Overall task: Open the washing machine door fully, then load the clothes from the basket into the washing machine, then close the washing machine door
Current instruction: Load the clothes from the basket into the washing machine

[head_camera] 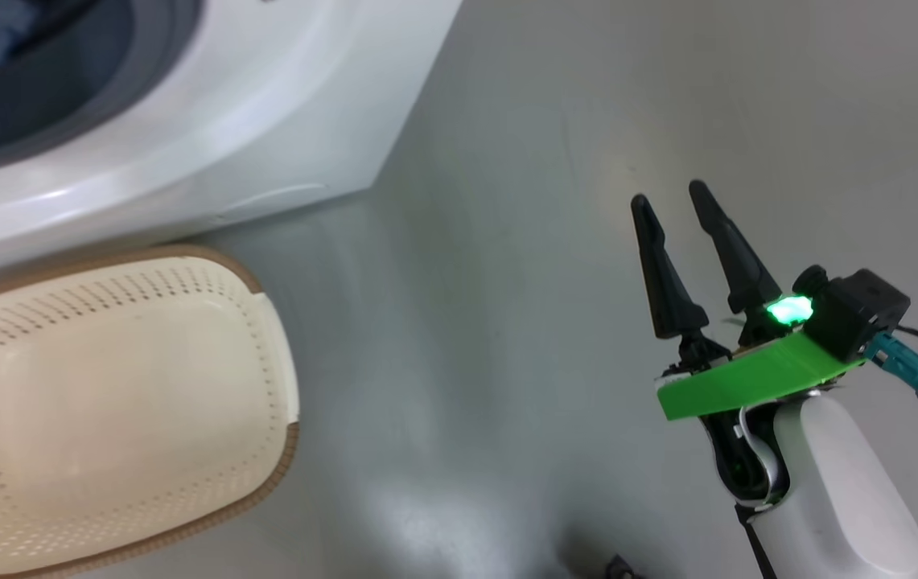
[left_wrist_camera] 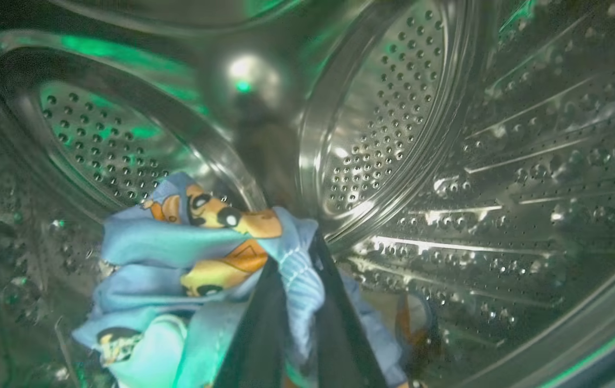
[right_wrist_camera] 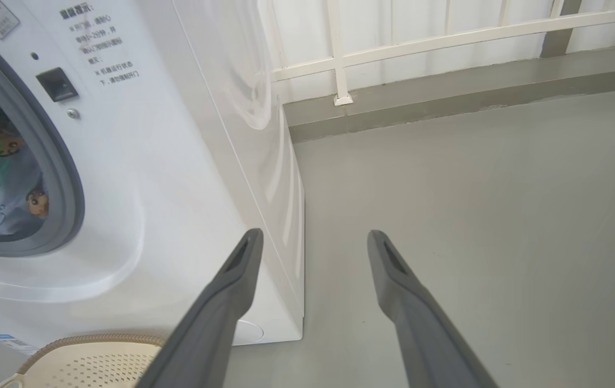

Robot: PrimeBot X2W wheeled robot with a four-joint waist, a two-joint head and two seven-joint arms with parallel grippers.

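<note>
Left claw (left_wrist_camera: 297,253) closed on the light blue cartoon-print clothes (left_wrist_camera: 178,248) inside the washing machine (right_wrist_camera: 178,188) drum (left_wrist_camera: 393,134), right claw (head_camera: 669,195) held open, empty, beside the machine's front corner, basket (head_camera: 286,378) set at its foot.

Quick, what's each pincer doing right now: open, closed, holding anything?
Left pincer: closed on clothes inside the drum.
Right pincer: open, empty.

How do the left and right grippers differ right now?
The left gripper is inside the drum of the washing machine; the right gripper hangs outside it, over the floor. The left gripper is closed on the clothes; the right gripper is spread open and empty. Both have two long dark fingers.
</note>
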